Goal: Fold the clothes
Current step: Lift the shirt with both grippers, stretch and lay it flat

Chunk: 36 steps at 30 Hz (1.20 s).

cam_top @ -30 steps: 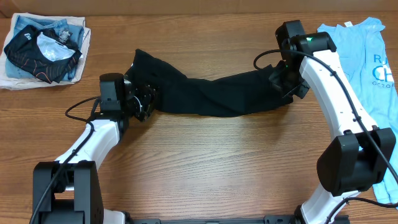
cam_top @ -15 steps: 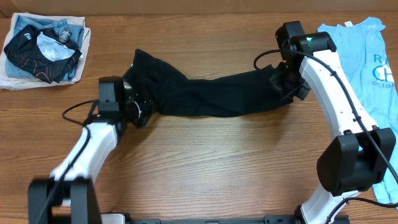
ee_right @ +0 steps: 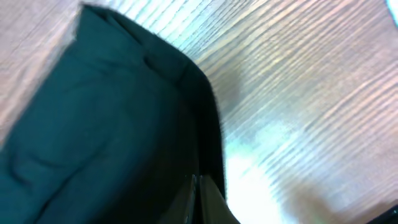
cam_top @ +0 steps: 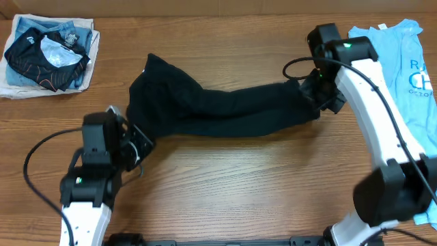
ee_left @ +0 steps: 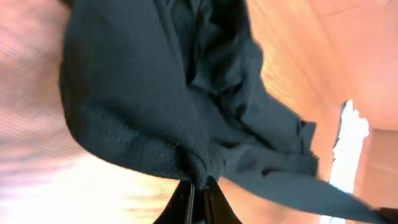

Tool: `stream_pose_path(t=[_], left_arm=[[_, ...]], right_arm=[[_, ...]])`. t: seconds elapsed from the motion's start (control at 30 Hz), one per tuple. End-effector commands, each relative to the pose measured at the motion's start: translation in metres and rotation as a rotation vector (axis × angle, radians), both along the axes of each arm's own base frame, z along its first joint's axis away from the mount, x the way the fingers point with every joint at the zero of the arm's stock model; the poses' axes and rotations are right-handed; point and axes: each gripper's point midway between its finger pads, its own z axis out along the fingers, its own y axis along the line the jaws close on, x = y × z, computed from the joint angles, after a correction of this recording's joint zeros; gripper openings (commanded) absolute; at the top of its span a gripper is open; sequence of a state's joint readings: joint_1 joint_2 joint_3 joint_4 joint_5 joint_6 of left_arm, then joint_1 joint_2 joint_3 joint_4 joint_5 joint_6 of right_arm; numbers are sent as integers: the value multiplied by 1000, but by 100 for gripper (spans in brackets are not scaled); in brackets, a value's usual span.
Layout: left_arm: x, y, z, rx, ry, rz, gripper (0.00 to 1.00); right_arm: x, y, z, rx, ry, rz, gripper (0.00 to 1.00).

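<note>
The black T-shirt lies bunched in a long band across the middle of the table, strung between both arms. The left gripper is pressed together on a fold at the shirt's lower-left end. The right gripper pinches the opposite end at the right.

The left hold looks like only a small tuck of fabric. A hard pull could slip it free, or drag the shirt as a rope rather than spread it. The right end sits near the light blue T-shirt, so a swing that way could snag it.

Open wood lies along the lower centre of the frame. The garment pile at upper left is well apart.
</note>
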State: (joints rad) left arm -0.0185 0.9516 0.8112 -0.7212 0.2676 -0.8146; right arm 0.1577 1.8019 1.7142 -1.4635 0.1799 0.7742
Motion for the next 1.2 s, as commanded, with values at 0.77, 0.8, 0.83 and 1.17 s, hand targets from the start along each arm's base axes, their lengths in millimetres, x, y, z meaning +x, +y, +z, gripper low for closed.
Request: stream_pose_path(t=[0.77, 0.8, 0.83, 1.17], left_arm=[[-93, 37, 240, 347, -414, -22, 4], [-95, 37, 249, 349, -438, -19, 4], [-99, 37, 258, 349, -464, -14, 4], [-137, 47, 336, 379, -700, 76, 4]], right_arm=[[-107, -18, 208, 109, -694, -4, 4], [-110, -18, 215, 113, -719, -5, 4], [-113, -19, 223, 116, -747, -1, 4], [-124, -20, 283, 130, -936, 25, 4]])
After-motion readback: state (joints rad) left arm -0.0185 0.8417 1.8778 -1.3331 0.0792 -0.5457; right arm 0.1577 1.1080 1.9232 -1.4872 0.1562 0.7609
